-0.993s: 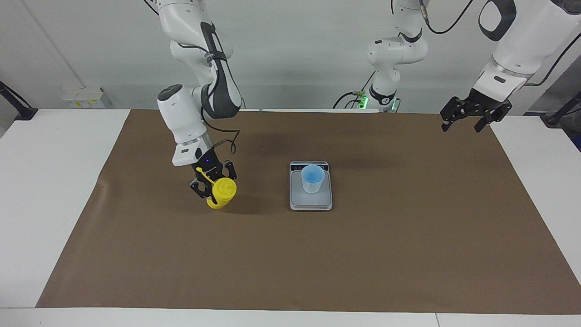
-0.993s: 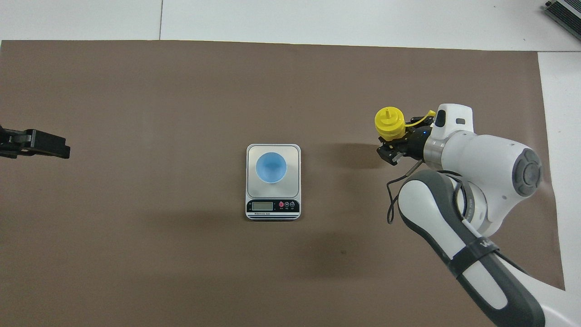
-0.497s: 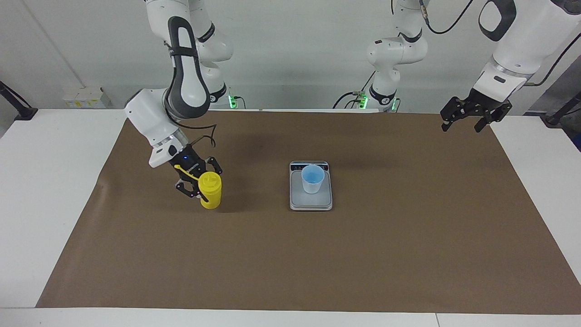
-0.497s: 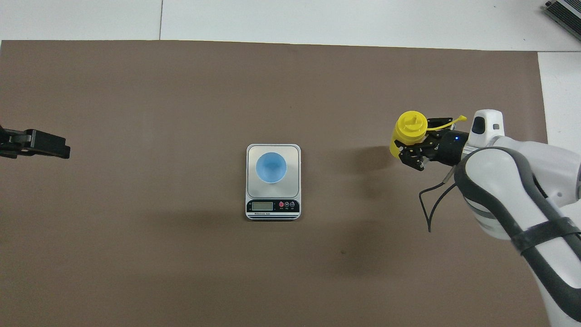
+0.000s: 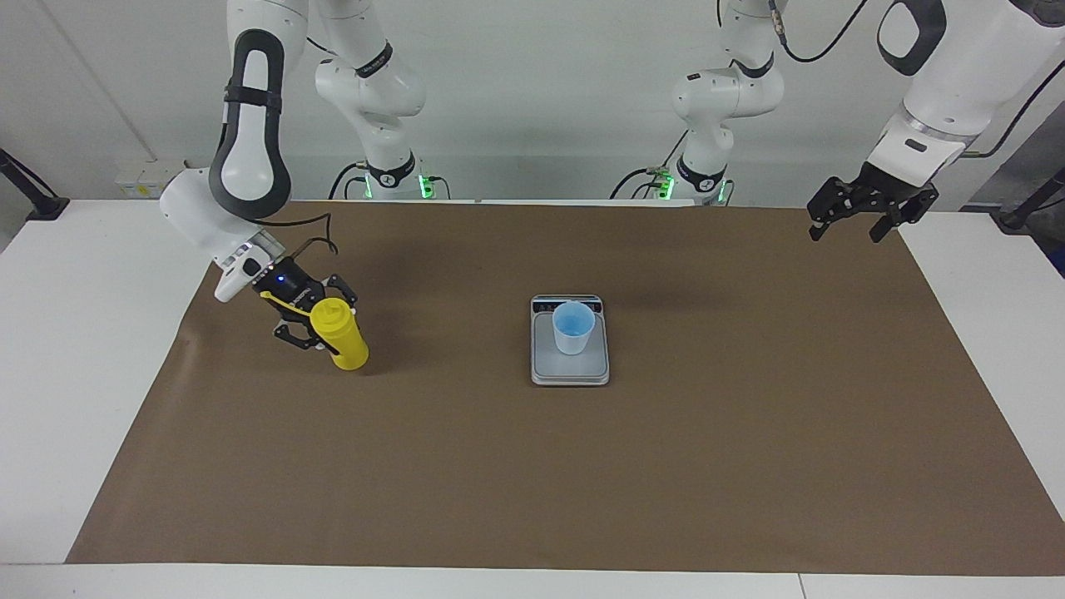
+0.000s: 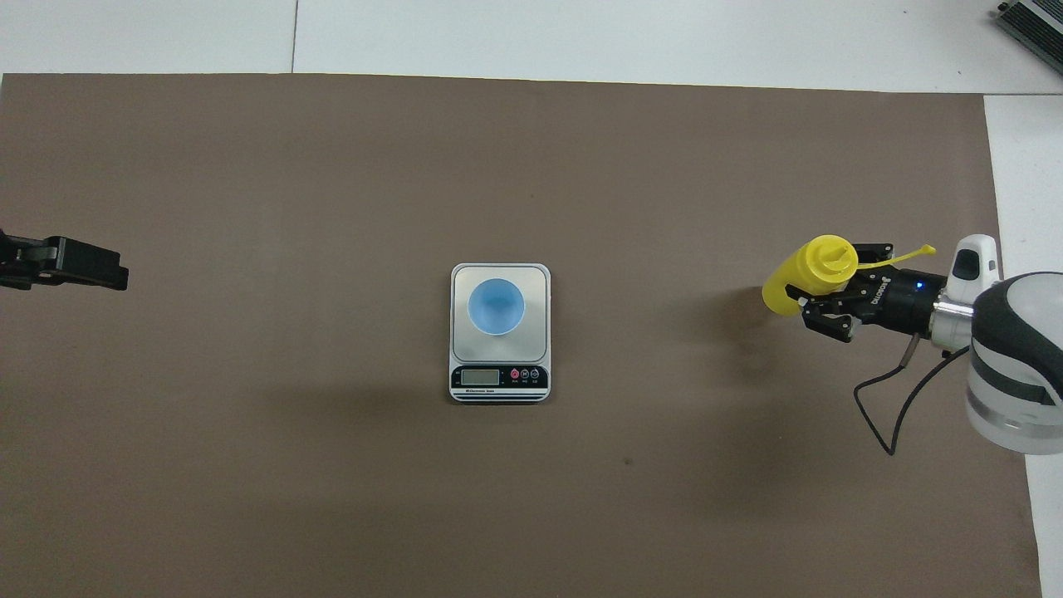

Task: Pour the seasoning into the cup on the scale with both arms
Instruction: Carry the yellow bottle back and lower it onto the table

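Note:
My right gripper (image 5: pixel 314 326) (image 6: pixel 818 301) is shut on the seasoning (image 5: pixel 342 336) (image 6: pixel 807 275), a yellow squeeze bottle. The bottle leans, its nozzle end tipped toward the right arm's end of the table, its base low at the brown mat; its cap strap sticks out by the gripper. The light-blue cup (image 5: pixel 573 327) (image 6: pixel 496 306) stands upright on the scale (image 5: pixel 545 367) (image 6: pixel 540 281) at the mat's middle, well apart from the bottle. My left gripper (image 5: pixel 847 233) (image 6: pixel 106 277) hangs open and empty over the mat's edge at the left arm's end, waiting.
A brown mat (image 5: pixel 532 482) covers most of the white table (image 5: pixel 91 333). The scale's display strip (image 6: pixel 499 378) faces the robots. A grey device (image 6: pixel 1032 25) lies at the table's corner farthest from the robots, at the right arm's end.
The right arm has carried the bottle away from the scale toward its own end of the table and tipped it over more. The left arm, cup and scale have not moved.

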You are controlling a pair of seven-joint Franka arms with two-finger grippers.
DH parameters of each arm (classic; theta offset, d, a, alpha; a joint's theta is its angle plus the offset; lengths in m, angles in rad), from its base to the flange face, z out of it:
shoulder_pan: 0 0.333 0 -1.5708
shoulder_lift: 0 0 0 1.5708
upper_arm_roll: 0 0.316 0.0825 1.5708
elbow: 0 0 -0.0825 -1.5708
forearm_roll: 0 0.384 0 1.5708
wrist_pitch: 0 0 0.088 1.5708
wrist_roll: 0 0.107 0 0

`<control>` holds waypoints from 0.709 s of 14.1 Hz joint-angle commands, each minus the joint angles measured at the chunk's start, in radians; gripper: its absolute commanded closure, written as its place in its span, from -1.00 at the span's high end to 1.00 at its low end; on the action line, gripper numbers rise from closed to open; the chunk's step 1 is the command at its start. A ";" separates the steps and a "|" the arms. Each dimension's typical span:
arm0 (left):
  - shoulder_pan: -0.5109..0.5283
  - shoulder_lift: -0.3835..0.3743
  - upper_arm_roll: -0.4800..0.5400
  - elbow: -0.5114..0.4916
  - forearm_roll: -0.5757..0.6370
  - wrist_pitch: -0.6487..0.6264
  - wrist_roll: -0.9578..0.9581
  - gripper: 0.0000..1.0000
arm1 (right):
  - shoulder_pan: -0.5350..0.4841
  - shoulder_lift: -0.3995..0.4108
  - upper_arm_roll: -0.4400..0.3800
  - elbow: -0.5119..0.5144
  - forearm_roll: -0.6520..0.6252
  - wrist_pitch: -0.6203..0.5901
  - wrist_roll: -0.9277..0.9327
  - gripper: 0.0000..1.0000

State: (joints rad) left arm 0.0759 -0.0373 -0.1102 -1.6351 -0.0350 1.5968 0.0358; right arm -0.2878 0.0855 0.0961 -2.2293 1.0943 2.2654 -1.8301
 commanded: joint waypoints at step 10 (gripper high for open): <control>0.013 -0.026 -0.005 -0.031 -0.006 0.011 0.000 1.00 | -0.120 0.054 0.010 -0.020 0.047 -0.072 -0.192 1.00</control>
State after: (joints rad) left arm 0.0759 -0.0373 -0.1101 -1.6351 -0.0350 1.5968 0.0358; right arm -0.3884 0.1425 0.0961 -2.2505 1.1143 2.2211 -1.9984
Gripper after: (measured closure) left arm 0.000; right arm 0.291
